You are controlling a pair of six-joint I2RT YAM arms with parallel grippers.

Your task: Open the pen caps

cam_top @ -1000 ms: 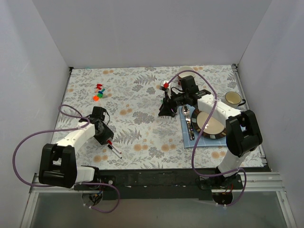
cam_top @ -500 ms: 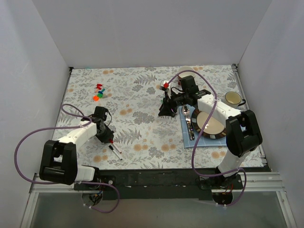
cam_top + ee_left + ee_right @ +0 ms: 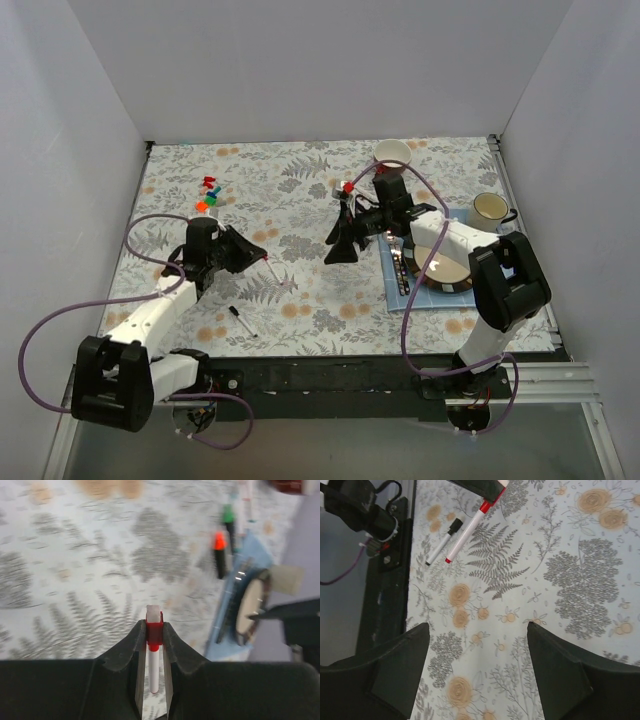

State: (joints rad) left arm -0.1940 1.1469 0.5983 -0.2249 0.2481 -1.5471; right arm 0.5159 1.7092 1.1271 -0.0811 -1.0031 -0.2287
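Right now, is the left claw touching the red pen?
Touching. Left wrist view shows the left claw shut on the red pen, no gap either side.

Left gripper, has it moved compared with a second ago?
Yes. The left gripper, shut on the red pen, has swung rightward and away from the near edge, leaving the black-capped pen lying on the table.

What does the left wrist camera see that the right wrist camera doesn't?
Only the left wrist view shows the blue mat and the plate on it. Only the right wrist view shows a black-capped pen lying on the table. Both show the red pen pinched in the left gripper, and the flowery tablecloth.
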